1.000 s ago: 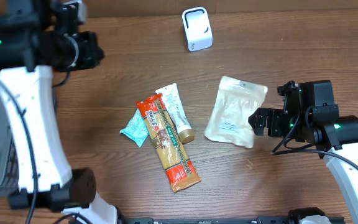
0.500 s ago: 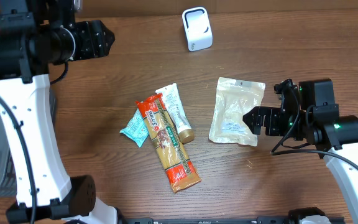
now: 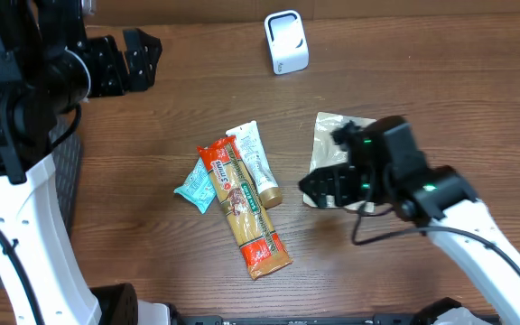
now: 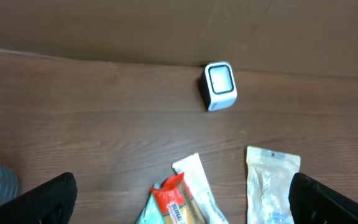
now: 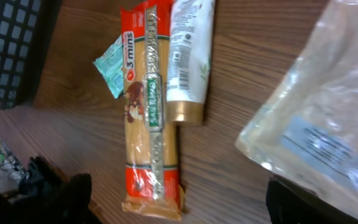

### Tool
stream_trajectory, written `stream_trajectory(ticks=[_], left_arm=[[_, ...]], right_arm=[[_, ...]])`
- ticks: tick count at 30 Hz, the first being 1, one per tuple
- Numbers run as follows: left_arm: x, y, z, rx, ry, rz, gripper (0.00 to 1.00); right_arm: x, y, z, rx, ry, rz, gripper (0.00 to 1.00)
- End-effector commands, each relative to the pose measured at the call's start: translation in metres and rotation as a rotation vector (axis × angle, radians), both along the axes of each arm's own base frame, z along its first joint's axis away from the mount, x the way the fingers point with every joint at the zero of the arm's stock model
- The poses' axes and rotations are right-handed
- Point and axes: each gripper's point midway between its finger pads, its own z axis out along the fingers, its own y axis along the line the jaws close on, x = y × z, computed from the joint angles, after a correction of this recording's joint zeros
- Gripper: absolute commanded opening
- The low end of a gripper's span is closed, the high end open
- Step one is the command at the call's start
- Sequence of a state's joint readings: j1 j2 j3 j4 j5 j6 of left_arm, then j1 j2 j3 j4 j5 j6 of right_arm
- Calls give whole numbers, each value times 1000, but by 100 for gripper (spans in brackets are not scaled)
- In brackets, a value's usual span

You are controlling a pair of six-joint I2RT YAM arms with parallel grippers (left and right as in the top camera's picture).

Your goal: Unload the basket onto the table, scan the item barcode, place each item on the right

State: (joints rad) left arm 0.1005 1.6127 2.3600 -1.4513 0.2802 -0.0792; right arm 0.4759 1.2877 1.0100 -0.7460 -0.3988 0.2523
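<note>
clear pouch (image 3: 334, 135) lying flat on table (image 3: 441, 72), right of noodle pack (image 3: 242, 212) | right gripper (image 3: 325, 190) hovering over its near edge, fingers spread, gripping nothing | scanner (image 3: 286, 41) sitting at far edge | left gripper (image 3: 132, 61) hanging wide apart, empty

- dark wood-grain table (image 3: 441, 81) spreads beneath and ahead of the left pincer (image 3: 149, 61).
- plain tan wall (image 4: 166, 28) stands beyond the table's far edge, ahead of that pincer.
- light is soft and even.
</note>
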Motion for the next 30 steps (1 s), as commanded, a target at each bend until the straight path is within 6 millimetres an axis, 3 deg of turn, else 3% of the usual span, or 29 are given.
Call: stream_trajectory(ticks=[1, 6, 10, 12, 18, 21, 30], left_arm=[[-9, 8, 3, 22, 1, 30, 100], [-7, 8, -5, 19, 32, 29, 100], [-6, 8, -6, 18, 35, 29, 100], [-6, 8, -5, 18, 34, 29, 100], [-6, 8, -5, 18, 34, 29, 100], [-6, 8, -5, 18, 34, 29, 100], [-6, 8, -5, 18, 34, 29, 99]], right_arm=[[11, 14, -12, -13, 64, -101, 88], [27, 5, -43, -109, 129, -174, 88], [49, -28, -36, -135, 140, -284, 94], [62, -56, -32, -115, 152, -331, 96], [68, -97, -36, 17, 196, -265, 96], [68, -113, -53, 23, 230, -240, 95], [73, -122, -109, 94, 328, -150, 93]])
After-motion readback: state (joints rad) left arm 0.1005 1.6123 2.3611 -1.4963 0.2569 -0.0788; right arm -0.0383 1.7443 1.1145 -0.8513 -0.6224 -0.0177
